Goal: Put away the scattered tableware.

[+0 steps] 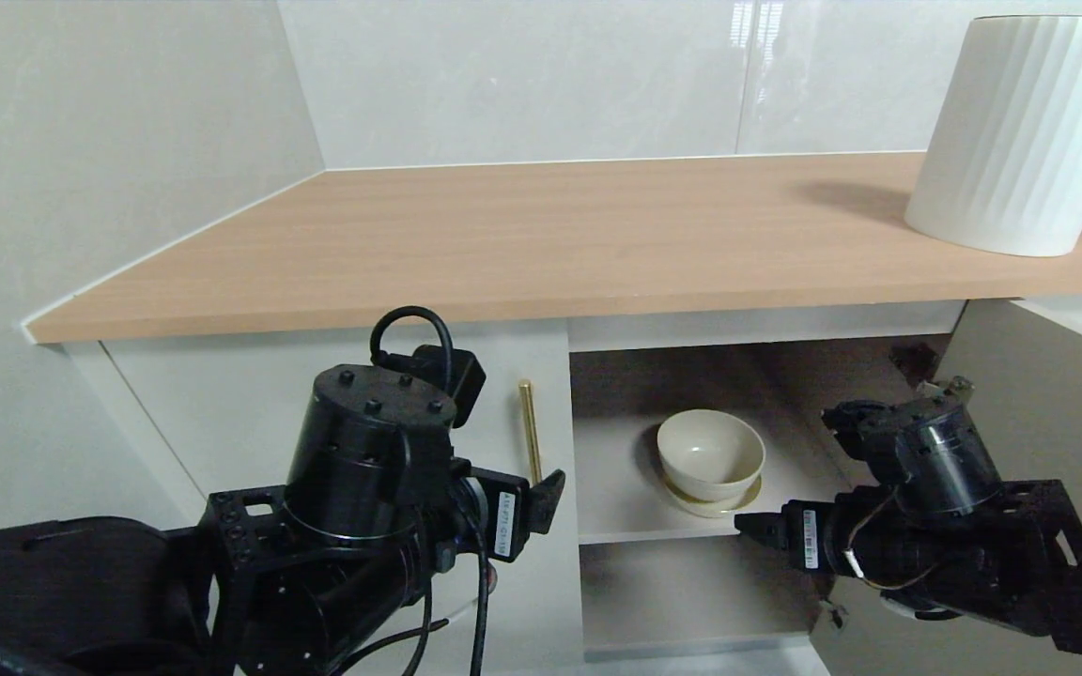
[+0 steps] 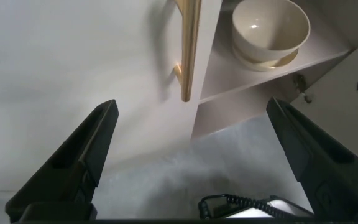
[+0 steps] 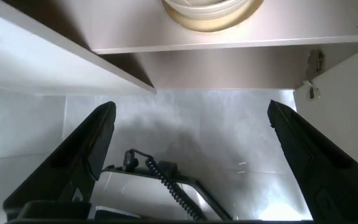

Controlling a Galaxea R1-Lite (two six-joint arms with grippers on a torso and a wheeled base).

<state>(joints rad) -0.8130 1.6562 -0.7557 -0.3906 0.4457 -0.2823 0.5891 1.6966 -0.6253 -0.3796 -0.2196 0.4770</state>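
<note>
A cream bowl (image 1: 710, 453) sits on a small cream plate (image 1: 712, 504) on the upper shelf (image 1: 616, 488) of the open cabinet under the wooden counter. My left gripper (image 1: 532, 526) is open in front of the shut left door, just beside its gold handle (image 1: 530, 427). In the left wrist view the handle (image 2: 188, 50) and the bowl (image 2: 270, 28) lie beyond the spread gripper (image 2: 191, 168). My right gripper (image 1: 766, 554) is open and empty, low before the shelf's front edge, slightly right of the bowl. The plate's rim (image 3: 210, 15) shows past the right gripper (image 3: 191, 162).
The right cabinet door (image 1: 1029, 404) stands swung open at the right. A lower shelf (image 1: 691, 591) lies beneath the bowl's shelf. On the counter (image 1: 541, 235) a tall white ribbed container (image 1: 1020, 131) stands at the far right. Tiled walls enclose the left and back.
</note>
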